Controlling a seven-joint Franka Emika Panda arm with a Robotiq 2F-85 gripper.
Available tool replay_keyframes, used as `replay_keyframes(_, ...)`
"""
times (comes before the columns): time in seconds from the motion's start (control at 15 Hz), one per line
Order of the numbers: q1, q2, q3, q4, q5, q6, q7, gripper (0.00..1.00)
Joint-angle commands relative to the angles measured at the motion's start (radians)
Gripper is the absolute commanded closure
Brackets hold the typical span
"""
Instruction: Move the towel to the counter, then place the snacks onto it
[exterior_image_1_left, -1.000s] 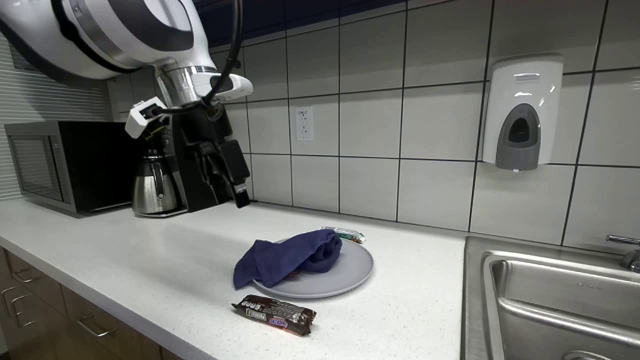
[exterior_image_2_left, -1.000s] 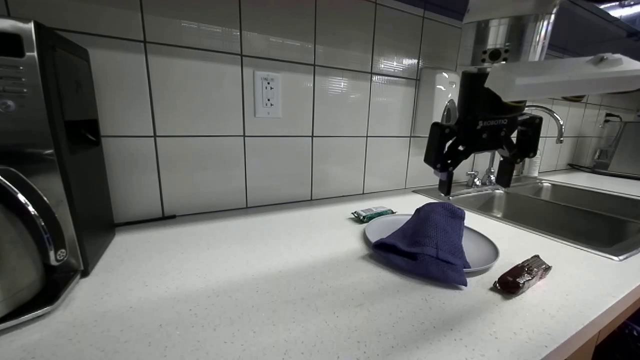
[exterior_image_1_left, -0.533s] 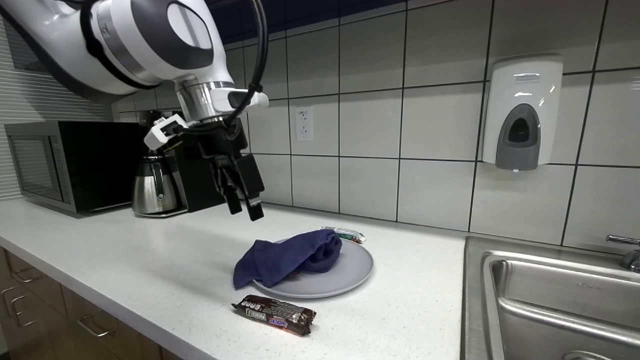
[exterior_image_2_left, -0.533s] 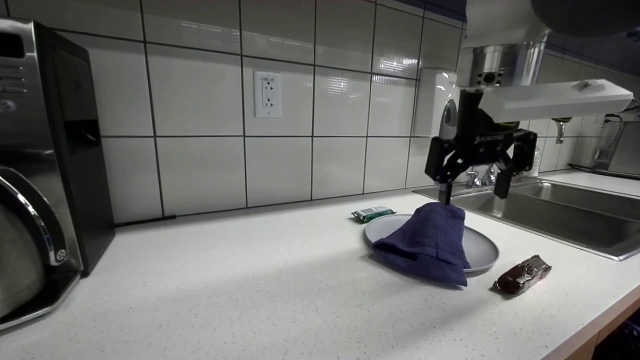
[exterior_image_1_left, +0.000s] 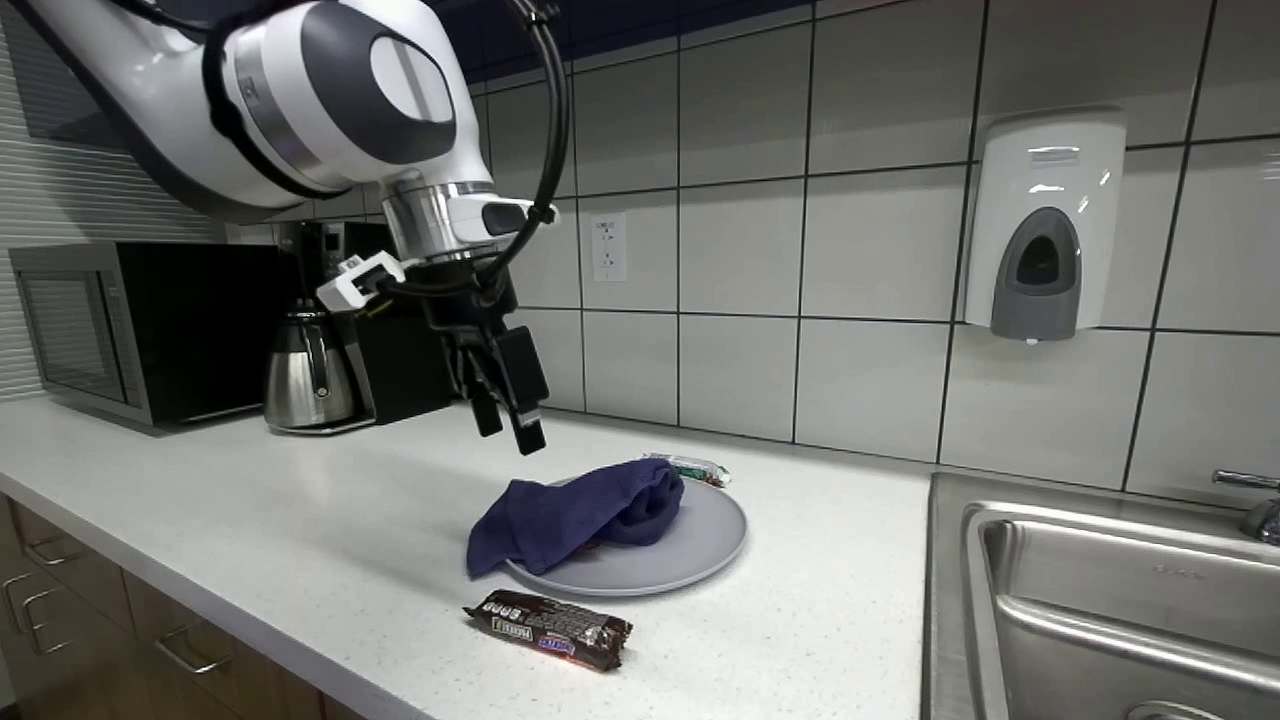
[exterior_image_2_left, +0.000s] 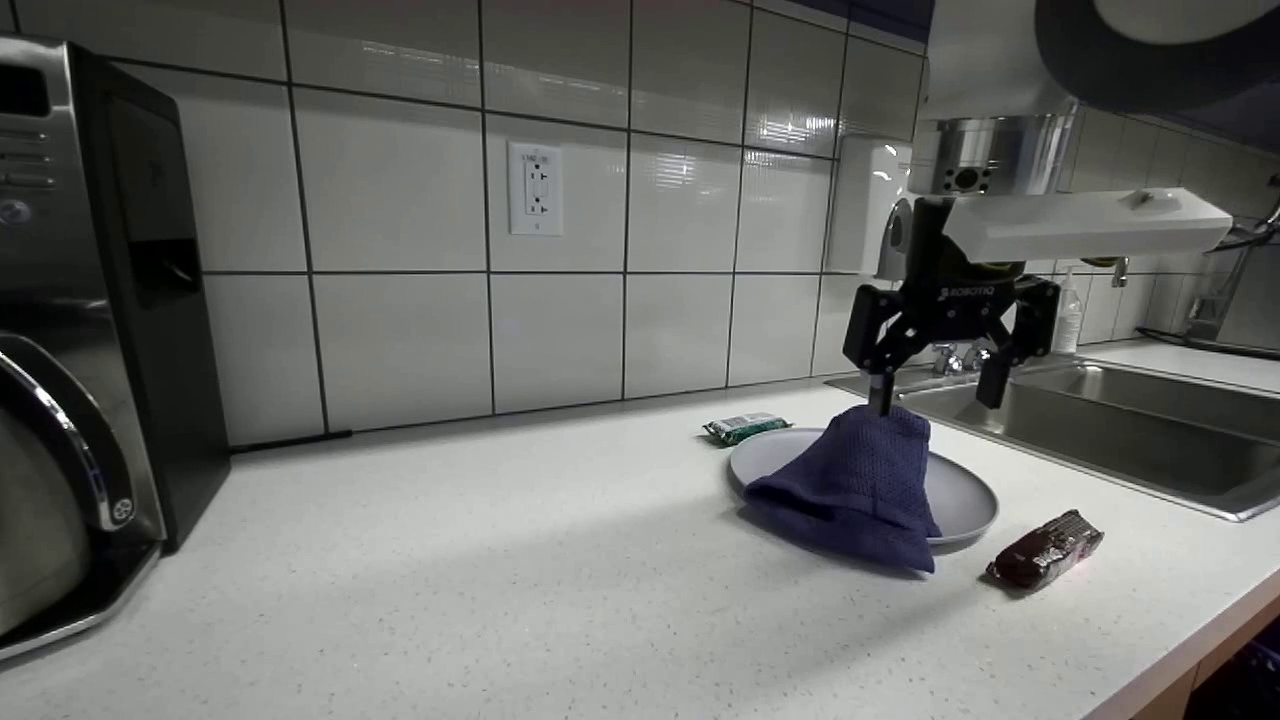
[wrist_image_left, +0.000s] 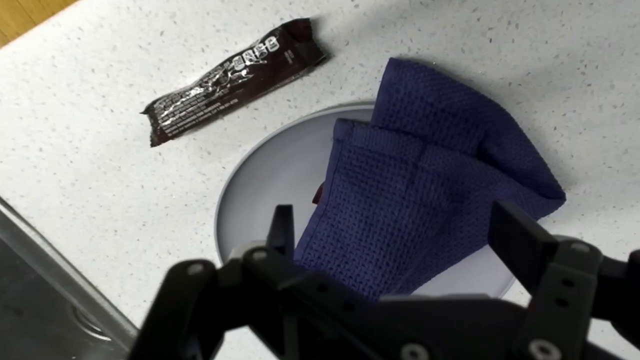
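ROBOTIQ (exterior_image_2_left: 966, 292) — on black housing (exterior_image_2_left: 962, 320) above the fingers (exterior_image_2_left: 993, 384), print (wrist_image_left: 200, 102) on snack bar (wrist_image_left: 237, 85) — illegible

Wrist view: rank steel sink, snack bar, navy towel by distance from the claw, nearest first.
1. Navy towel: below the claw, draped over the edge of the grey plate.
2. Brown-wrapped snack bar: on the counter, upper left.
3. Stainless-steel sink: lower left, only partly in view.
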Motion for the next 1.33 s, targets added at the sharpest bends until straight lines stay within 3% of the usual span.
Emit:
replay_keyframes(0.0,0.001,0.038,-0.022,0.034,-0.019,0.006,-0.010,0.00)
replay_keyframes(0.6,0.000,0.119,-0.047,0.087,-0.107,0.003,0.002,0.00)
replay_keyframes(1.27,0.045,0.315,-0.126,0.243,-0.258,0.017,0.041,0.00)
